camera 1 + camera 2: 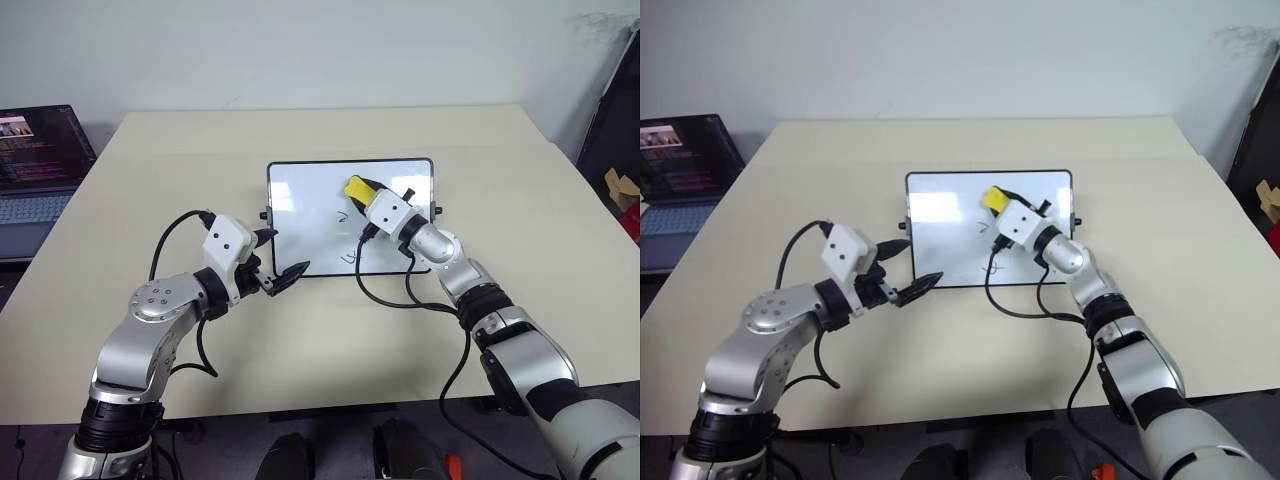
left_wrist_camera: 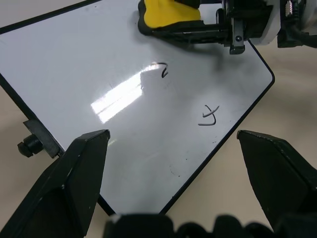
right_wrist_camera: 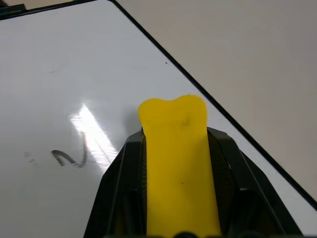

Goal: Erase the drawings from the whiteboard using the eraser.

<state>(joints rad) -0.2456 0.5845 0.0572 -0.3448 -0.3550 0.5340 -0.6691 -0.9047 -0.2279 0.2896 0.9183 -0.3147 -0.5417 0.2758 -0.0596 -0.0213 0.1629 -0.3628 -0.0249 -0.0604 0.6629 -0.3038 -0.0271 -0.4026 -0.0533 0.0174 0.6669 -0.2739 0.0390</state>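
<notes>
On the whiteboard [image 1: 310, 205], lying mid-table [image 1: 300, 350], we count two drawings [image 2: 210, 116] left to erase. Our right gripper [image 1: 368, 192], clamped on the yellow eraser [image 1: 356, 188], hangs over the board's far right area; our left gripper [image 1: 285, 272] waits spread at the near edge.

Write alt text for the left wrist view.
The right gripper holds the yellow eraser over the whiteboard, where two black drawings remain. The left gripper, its jaws wide apart, frames the board's near corner above the beige table.
</notes>
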